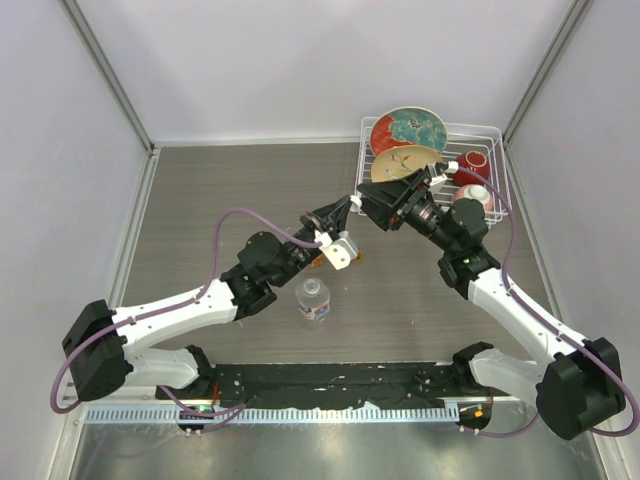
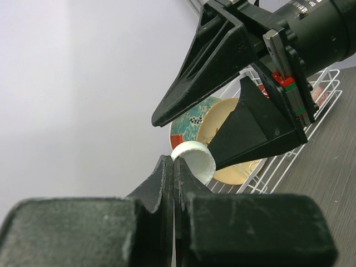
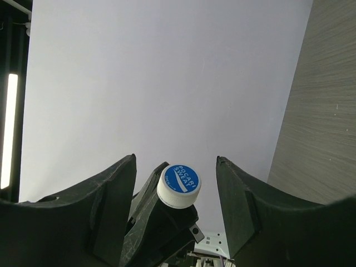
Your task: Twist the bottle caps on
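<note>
Pale grey walls enclose a dark wood-grain table (image 1: 220,190) where two arms meet tip to tip above its middle. The left gripper (image 2: 173,162), fingers clenched together, pinches the white cap (image 3: 178,185) by the edge of its skirt at the very tips. The cap is held clear of the table, its blue-printed top turned toward the right wrist and its open side back toward the left arm.

The right gripper (image 3: 175,161) stands released, one finger on each side of the cap with a gap showing on both sides, touching nothing. The cap's axis runs roughly along the right gripper's line of reach, so the fingers face its round wall from either side. A hand-over looks to be the step in hand. It calls for the right fingers to come in squarely across the cap's width before the left lets go.

Outward from the meeting point, the clear bottle (image 1: 313,298) stands upright and uncapped. It is nearer and a little left of the cap, just beside the left forearm, so the left arm is the closer one to it. The cap would have to travel near and left, open side down, to meet the bottle's mouth. At the far right a wire rack (image 1: 490,140) holds patterned plates (image 1: 408,130).
</note>
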Motion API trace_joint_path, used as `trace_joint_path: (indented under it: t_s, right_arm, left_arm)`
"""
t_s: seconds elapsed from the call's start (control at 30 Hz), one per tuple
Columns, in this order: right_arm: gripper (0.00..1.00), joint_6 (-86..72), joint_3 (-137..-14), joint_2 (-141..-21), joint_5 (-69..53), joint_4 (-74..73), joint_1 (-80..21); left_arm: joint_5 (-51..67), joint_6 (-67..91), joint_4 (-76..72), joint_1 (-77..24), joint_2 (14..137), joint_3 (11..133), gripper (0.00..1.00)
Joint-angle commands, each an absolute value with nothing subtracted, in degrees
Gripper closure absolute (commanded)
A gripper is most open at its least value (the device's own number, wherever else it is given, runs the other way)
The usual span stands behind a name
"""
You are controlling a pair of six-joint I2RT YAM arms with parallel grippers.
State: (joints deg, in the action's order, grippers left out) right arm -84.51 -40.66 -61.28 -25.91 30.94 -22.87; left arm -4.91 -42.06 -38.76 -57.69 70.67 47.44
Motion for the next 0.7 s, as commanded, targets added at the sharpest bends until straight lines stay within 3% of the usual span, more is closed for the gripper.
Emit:
trace_joint_path:
  t_s: [0.0,0.67]
  right_arm:
    - [0.35,-85.61,-41.04,-61.96,-26.89,35.42,-23.12]
    - [0.40,-87.19,-41.22,-63.54,-26.28,37.79,-25.05]
  left_arm:
    - [-4.83,-42.45,-43.15,-58.71,70.84,47.46,1.00]
    - [-5.19,-44.21,-44.03,-60.03,73.39,48.87,1.00]
